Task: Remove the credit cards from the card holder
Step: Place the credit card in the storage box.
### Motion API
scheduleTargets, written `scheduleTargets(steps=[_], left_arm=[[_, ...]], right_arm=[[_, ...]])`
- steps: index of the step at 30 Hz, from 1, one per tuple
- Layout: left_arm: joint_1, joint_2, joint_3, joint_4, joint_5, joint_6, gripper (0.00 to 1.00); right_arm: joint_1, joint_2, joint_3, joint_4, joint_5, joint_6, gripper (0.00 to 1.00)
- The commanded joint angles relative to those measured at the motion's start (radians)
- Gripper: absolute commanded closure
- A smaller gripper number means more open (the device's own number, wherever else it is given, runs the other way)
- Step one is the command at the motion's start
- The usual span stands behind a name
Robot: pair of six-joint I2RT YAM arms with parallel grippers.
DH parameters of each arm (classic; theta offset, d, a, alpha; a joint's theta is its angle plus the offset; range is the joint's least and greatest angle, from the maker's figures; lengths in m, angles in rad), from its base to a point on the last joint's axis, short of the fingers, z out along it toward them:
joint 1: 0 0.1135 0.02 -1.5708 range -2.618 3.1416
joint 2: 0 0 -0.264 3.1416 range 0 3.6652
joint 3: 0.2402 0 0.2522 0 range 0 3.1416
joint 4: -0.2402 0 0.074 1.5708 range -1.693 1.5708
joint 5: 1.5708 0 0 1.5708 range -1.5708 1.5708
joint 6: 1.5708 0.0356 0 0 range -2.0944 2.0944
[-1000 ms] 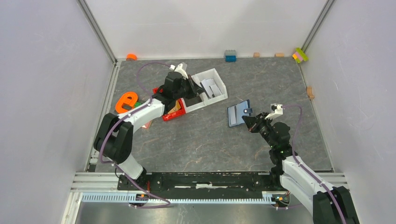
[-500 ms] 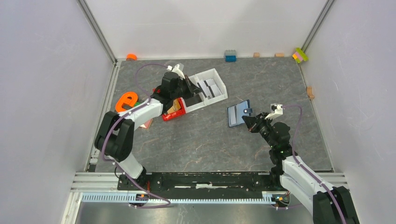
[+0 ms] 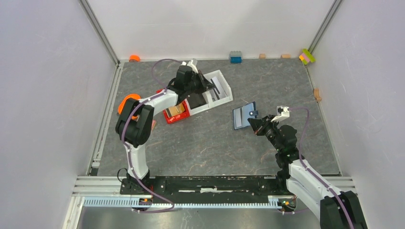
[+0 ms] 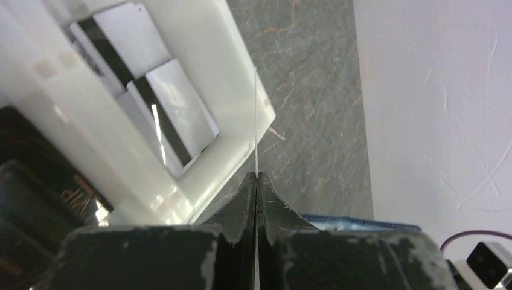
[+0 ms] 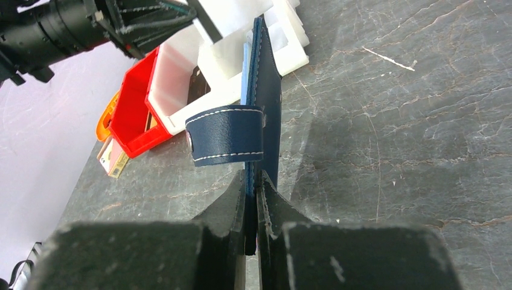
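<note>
My left gripper [image 3: 206,83] is shut on a thin credit card, seen edge-on in the left wrist view [image 4: 256,121], held just over the near corner of the white tray [image 3: 226,98]. Light grey credit cards with dark stripes [image 4: 181,115] lie inside that tray. My right gripper [image 3: 256,123] is shut on the edge of the navy card holder [image 3: 242,117], which is held open above the table. In the right wrist view the holder [image 5: 268,103] rises edge-on from the gripper [image 5: 253,181], its strap tab [image 5: 226,136] hanging left.
A red bin [image 3: 172,116] with brown pieces adjoins the white tray's left end. A black item [image 4: 36,187] sits in the tray's other compartment. An orange piece [image 3: 125,101] lies at the left. Small bricks [image 3: 235,57] line the back wall.
My left arm has swung right and farther back, carrying the card a short way over the white tray. The right arm and the holder have not moved.
</note>
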Motion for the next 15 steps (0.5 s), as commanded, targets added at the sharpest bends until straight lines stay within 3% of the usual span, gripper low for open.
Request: scheduleTargets(steps=[1, 15], left_arm=[[0.000, 0.078, 0.133, -0.047, 0.009, -0.043, 0.98], [0.006, 0.184, 0.330, -0.287, -0.135, 0.000, 0.95]], right_arm=[[-0.002, -0.013, 0.005, 0.048, 0.015, -0.009, 1.00], [-0.002, -0.002, 0.004, 0.054, 0.013, -0.002, 1.00]])
